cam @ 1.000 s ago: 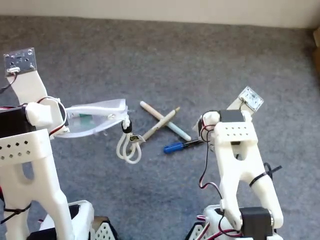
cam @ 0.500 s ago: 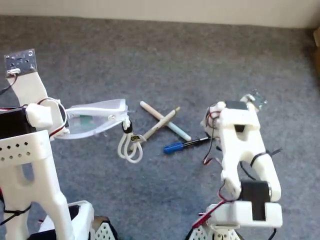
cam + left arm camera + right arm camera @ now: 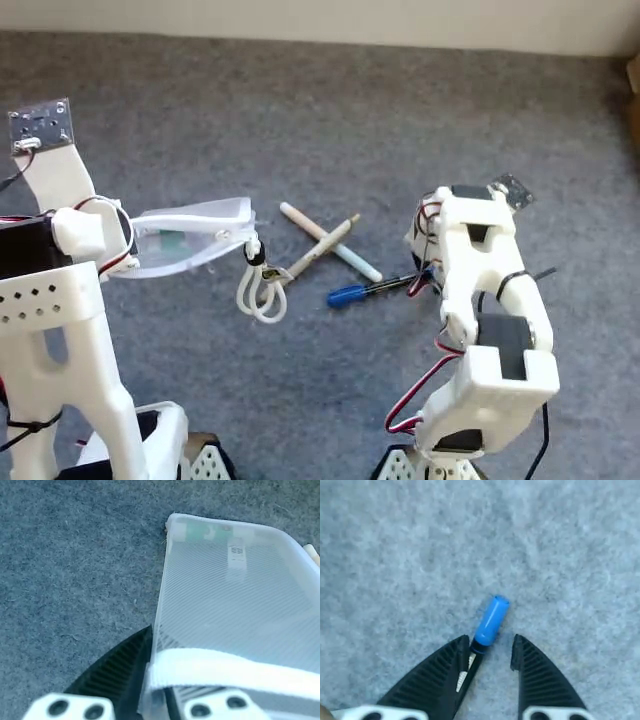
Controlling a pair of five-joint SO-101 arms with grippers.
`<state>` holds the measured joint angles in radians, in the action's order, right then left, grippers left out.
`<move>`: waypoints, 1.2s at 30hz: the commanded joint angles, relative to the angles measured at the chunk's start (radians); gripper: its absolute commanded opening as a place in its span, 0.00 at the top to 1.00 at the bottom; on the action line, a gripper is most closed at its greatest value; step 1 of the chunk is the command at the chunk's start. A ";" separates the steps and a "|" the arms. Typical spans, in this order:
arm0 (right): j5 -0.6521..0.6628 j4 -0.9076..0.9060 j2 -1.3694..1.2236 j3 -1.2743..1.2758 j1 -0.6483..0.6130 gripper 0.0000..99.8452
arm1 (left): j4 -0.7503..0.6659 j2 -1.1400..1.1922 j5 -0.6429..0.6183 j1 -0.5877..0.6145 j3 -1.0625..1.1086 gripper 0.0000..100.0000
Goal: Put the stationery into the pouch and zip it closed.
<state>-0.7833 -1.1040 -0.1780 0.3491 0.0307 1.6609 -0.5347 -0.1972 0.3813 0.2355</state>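
The right gripper (image 3: 490, 647) is partly open. The blue pen (image 3: 491, 619) lies between its jaws, close against one, with its cap pointing ahead and to the right. The left gripper (image 3: 156, 670) holds the pouch (image 3: 230, 595), so the right arm is nearer.

The left arm (image 3: 55, 300) stands tall at its side of the table, wrist turned in toward the middle. The left gripper (image 3: 155, 670) is clamped tight, its black ribbed finger (image 3: 120, 665) pressed against the edge of the pouch (image 3: 225, 595). Across the way, the right arm (image 3: 480, 300) is folded forward and pitched steeply down, wrist aimed at the surface, red and black wires (image 3: 425, 385) looping off its joints. The right gripper (image 3: 490, 640) sits low, jaws spread apart. Its two black ribbed fingers (image 3: 535, 680) make a V, and the blue pen (image 3: 491, 619) lies between the tips, hugging one finger and clear of the other.
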 commanded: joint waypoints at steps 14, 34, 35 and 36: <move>0.021 0.010 0.008 -0.050 0.005 1.00 | -0.017 0.007 -0.006 0.021 0.008 0.99; 0.084 -0.196 0.288 -0.097 0.007 0.99 | -0.015 0.007 -0.006 0.019 0.008 0.99; 0.086 -0.194 0.320 -0.077 0.005 0.99 | -0.015 0.007 -0.006 0.018 0.008 0.99; 0.086 -0.194 0.352 -0.059 0.005 0.99 | -0.015 0.007 -0.006 0.018 0.008 0.99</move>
<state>-0.7127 -1.2912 0.0476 0.2754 0.0307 1.6609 -0.5347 -0.1972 0.3828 0.2355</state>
